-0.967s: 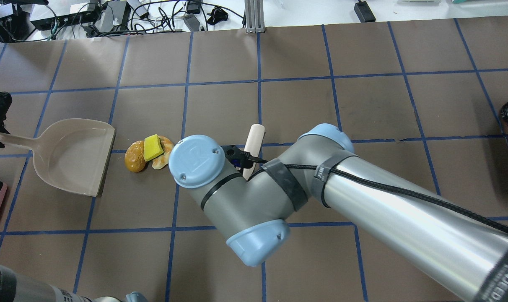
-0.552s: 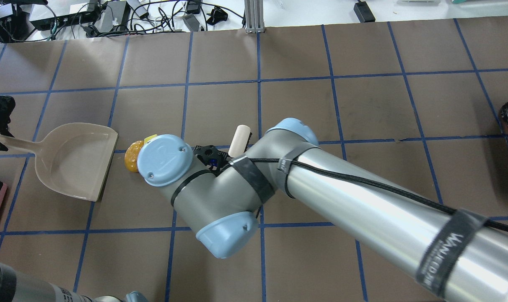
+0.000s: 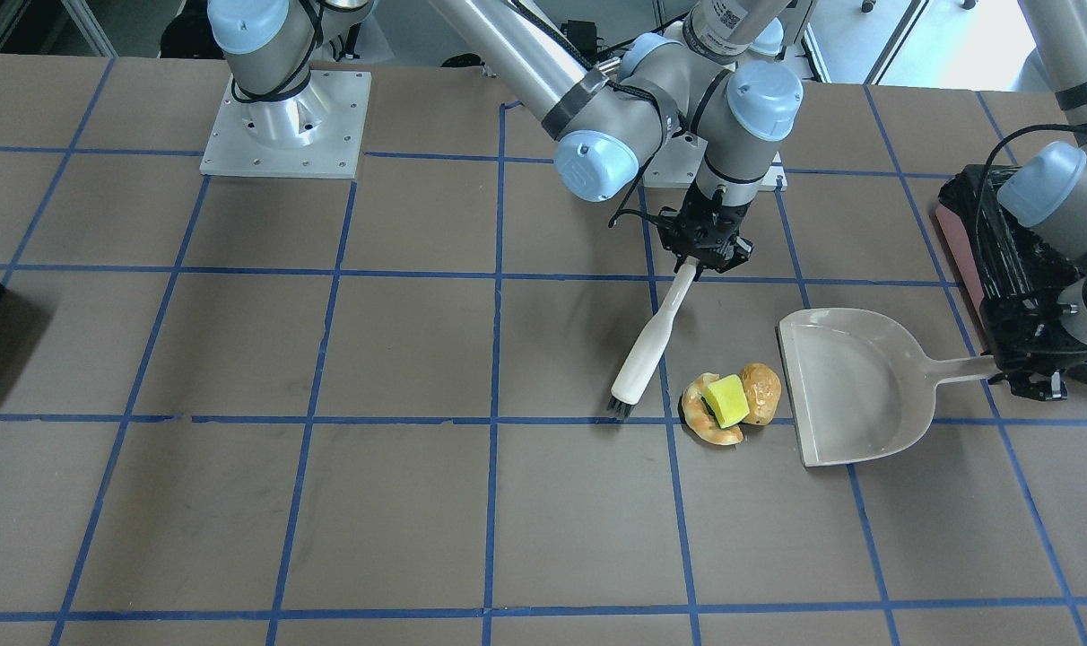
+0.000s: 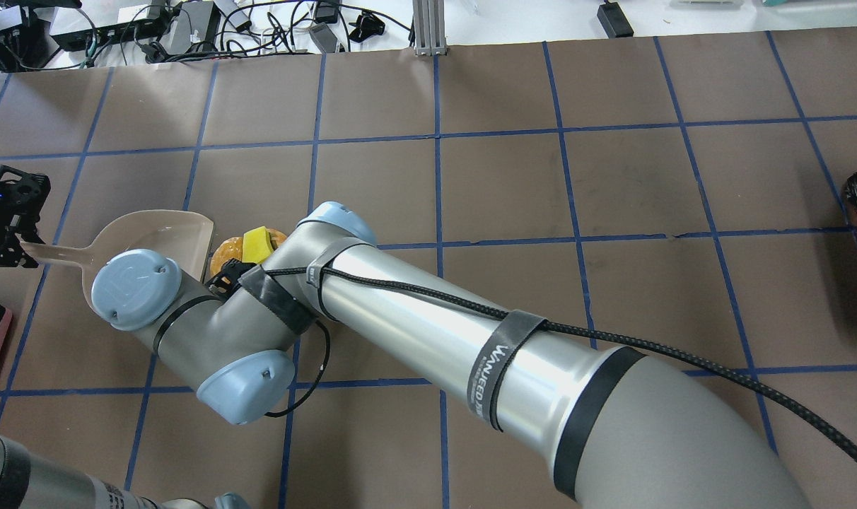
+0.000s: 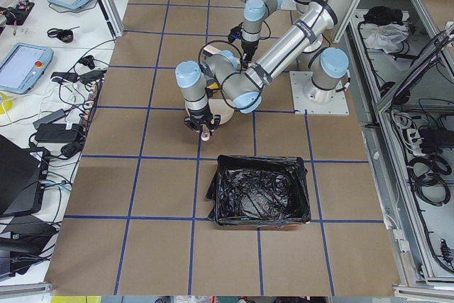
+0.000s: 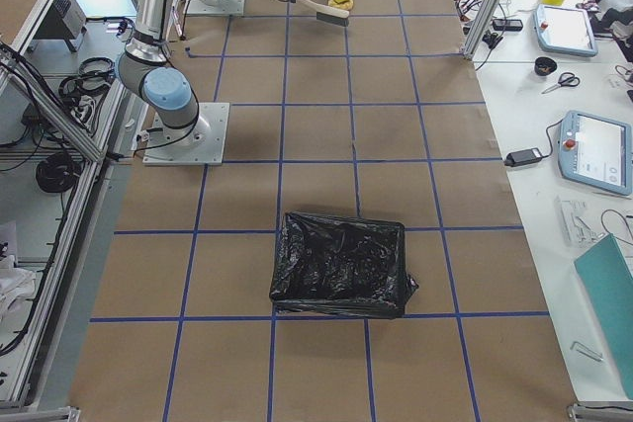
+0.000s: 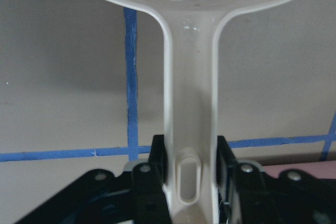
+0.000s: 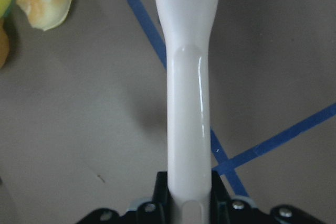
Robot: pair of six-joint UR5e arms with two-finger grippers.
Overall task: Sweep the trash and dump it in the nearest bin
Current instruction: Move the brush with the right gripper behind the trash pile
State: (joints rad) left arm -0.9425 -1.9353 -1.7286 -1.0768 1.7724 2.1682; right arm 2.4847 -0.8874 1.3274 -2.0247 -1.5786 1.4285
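Note:
The trash lies in one cluster: a yellow-green foam block (image 3: pixel 726 400) on a tan crescent (image 3: pixel 707 423) and a golden-brown lump (image 3: pixel 762 391). The block (image 4: pixel 256 242) also shows in the overhead view. My left gripper (image 3: pixel 1019 370) is shut on the handle of the white dustpan (image 3: pixel 853 386), whose lip lies right against the lump. The left wrist view shows the handle (image 7: pixel 190 103) between the jaws. My right gripper (image 3: pixel 710 258) is shut on a white brush (image 3: pixel 651 345); its bristles rest a short way from the crescent, on the side away from the pan. The pink bin (image 3: pixel 956 247) with its black bag stands behind my left gripper.
The bin near my left arm shows whole in the exterior left view (image 5: pixel 261 191). A second bag-lined bin (image 6: pixel 341 264) stands at the table's far right end. My right arm (image 4: pixel 428 332) stretches across the table's middle and hides the brush from above.
My right arm swung left across the overhead view with the brush, closer to the trash. My left gripper pushed the dustpan right, up to the lump.

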